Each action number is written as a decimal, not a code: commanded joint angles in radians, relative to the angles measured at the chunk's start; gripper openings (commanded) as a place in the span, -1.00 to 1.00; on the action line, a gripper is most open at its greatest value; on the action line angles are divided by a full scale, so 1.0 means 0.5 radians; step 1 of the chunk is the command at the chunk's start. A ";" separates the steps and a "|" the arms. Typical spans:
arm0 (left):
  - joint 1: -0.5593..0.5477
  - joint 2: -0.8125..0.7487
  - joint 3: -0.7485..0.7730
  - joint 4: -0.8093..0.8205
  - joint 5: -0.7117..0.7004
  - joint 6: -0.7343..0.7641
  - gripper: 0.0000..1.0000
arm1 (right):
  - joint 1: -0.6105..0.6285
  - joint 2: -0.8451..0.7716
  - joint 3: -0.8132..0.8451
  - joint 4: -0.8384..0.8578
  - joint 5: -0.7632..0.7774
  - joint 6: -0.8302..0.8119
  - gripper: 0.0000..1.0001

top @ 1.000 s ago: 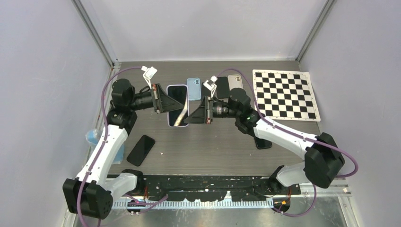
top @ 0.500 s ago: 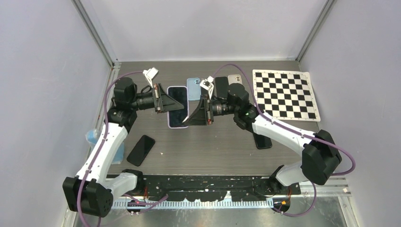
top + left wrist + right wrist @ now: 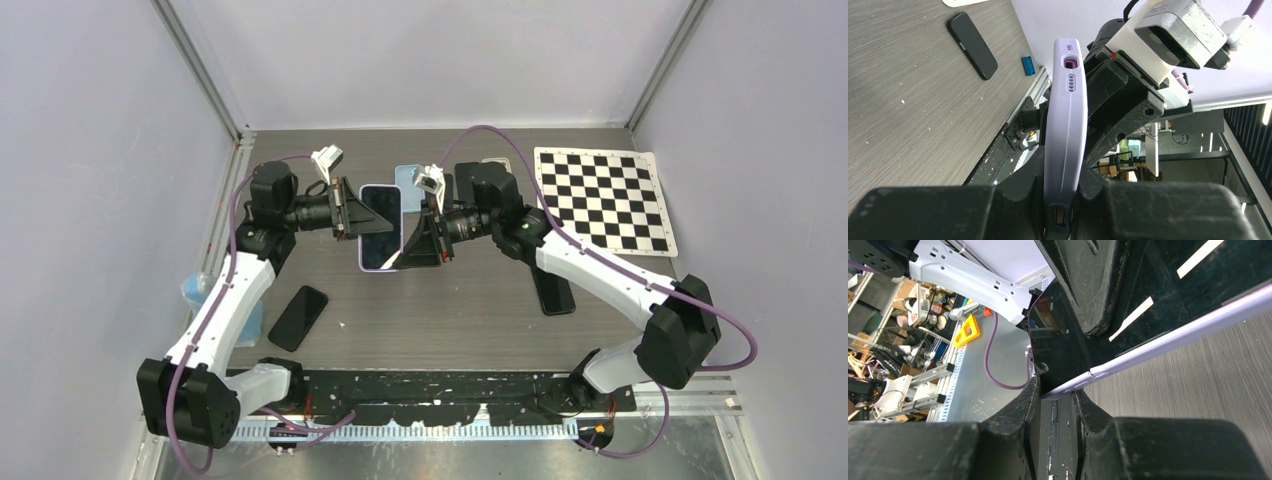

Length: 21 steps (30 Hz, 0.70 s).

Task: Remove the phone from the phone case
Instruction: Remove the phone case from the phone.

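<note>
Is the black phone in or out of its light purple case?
In. From above, the light purple case frames the black phone, and the two are not pulled apart.

This is a robotics lab test cell. Two white robot arms (image 3: pixel 215 310) are bolted to a grey table (image 3: pixel 440 310) that is walled by plain panels (image 3: pixel 90 150) on aluminium framing (image 3: pixel 200 70). A checkerboard calibration mat (image 3: pixel 604 200) lies on the table, and cluttered racks of gear (image 3: pixel 883 375) stand beyond.

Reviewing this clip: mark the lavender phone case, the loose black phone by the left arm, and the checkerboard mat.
lavender case (image 3: pixel 1065 125): left wrist view, middle of its side edge.
loose black phone (image 3: pixel 299 317): top external view, centre of its face.
checkerboard mat (image 3: pixel 605 200): top external view, middle squares.
</note>
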 commanded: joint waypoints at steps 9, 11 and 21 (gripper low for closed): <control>0.021 0.082 0.087 0.152 -0.039 -0.532 -1.00 | 0.156 0.060 0.058 -0.560 -0.077 -0.769 -0.44; 0.022 0.088 0.082 0.189 -0.036 -0.560 -1.00 | 0.155 0.067 0.060 -0.575 -0.064 -0.789 -0.42; 0.027 0.114 0.079 0.292 -0.009 -0.617 -1.00 | 0.155 0.043 0.028 -0.574 0.039 -0.802 -0.42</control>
